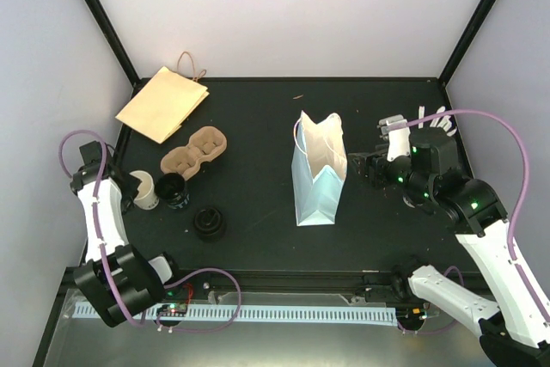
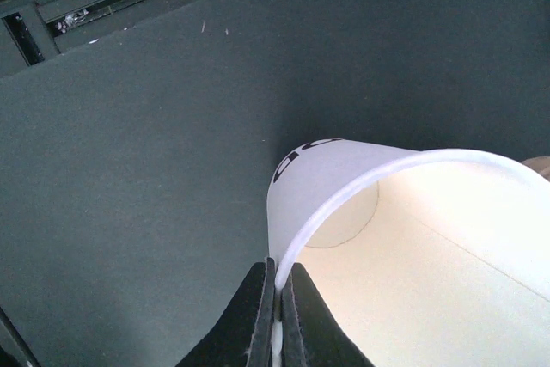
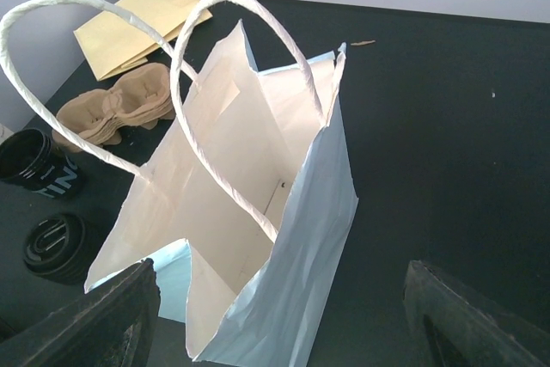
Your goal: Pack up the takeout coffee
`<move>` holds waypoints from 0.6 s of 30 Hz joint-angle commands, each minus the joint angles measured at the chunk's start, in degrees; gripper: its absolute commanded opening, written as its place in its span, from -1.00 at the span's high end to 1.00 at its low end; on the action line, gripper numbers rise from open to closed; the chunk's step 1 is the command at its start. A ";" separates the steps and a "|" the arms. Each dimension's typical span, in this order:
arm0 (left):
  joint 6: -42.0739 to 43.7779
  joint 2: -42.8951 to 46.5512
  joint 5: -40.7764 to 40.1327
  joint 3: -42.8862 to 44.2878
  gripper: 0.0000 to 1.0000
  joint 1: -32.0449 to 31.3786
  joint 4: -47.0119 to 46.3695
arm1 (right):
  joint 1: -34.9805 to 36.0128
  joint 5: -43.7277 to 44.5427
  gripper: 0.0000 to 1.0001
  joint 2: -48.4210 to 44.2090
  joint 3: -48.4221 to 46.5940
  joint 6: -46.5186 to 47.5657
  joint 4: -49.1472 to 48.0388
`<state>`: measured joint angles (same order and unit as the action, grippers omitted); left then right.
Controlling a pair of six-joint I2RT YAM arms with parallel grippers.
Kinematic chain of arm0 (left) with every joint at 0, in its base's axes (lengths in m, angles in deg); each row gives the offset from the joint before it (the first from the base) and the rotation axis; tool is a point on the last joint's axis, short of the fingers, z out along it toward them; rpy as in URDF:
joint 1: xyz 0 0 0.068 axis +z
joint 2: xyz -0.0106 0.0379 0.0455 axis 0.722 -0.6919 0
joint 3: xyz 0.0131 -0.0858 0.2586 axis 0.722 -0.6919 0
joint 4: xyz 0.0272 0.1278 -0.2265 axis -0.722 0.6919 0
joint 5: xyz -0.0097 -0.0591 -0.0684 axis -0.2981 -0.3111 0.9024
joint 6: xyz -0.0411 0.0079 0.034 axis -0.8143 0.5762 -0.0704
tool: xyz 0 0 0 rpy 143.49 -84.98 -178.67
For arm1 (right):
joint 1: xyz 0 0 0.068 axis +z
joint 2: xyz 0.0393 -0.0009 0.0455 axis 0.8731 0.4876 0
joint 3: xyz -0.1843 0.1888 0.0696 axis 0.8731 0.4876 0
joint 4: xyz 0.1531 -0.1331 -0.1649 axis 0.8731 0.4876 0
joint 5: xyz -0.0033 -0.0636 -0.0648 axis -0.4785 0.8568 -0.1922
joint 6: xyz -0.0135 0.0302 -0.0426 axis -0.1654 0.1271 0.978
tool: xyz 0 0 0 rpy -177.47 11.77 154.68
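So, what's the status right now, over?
Left gripper shut on lidless white paper cup. Right gripper open, facing open pale-blue paper bag. Cup not yet bagged. Black cup stands alongside.

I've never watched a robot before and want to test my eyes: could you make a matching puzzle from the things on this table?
Things:
1. white cup
2. light blue bag
3. tan bag
4. cardboard cup carrier

States:
A. standing open, handles up
B. rim pinched by the left gripper
C. lying flat at the far left corner
D. moulded, with two round pockets

Pairs: 1-B, 2-A, 3-C, 4-D
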<state>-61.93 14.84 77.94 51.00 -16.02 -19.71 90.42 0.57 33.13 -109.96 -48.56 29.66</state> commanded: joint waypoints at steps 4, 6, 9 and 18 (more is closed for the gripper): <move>-0.88 -0.37 -1.48 -2.27 0.86 2.33 -3.66 | 0.29 0.24 -0.60 -0.23 0.21 0.77 -0.98; -0.52 -0.31 -1.40 -2.14 0.74 2.37 -3.83 | 0.32 0.38 -0.60 -0.24 0.17 0.84 -0.97; 0.15 1.17 -0.17 -2.20 -0.03 2.34 -4.56 | 0.34 0.24 -0.60 -0.16 0.16 0.65 -1.06; 0.73 6.87 0.74 5.14 -0.62 2.33 0.47 | 0.32 0.13 -0.60 0.19 -0.35 0.70 -0.96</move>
<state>-61.60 18.34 77.86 50.19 -14.03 -21.50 90.42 0.54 33.26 -109.87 -48.54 29.66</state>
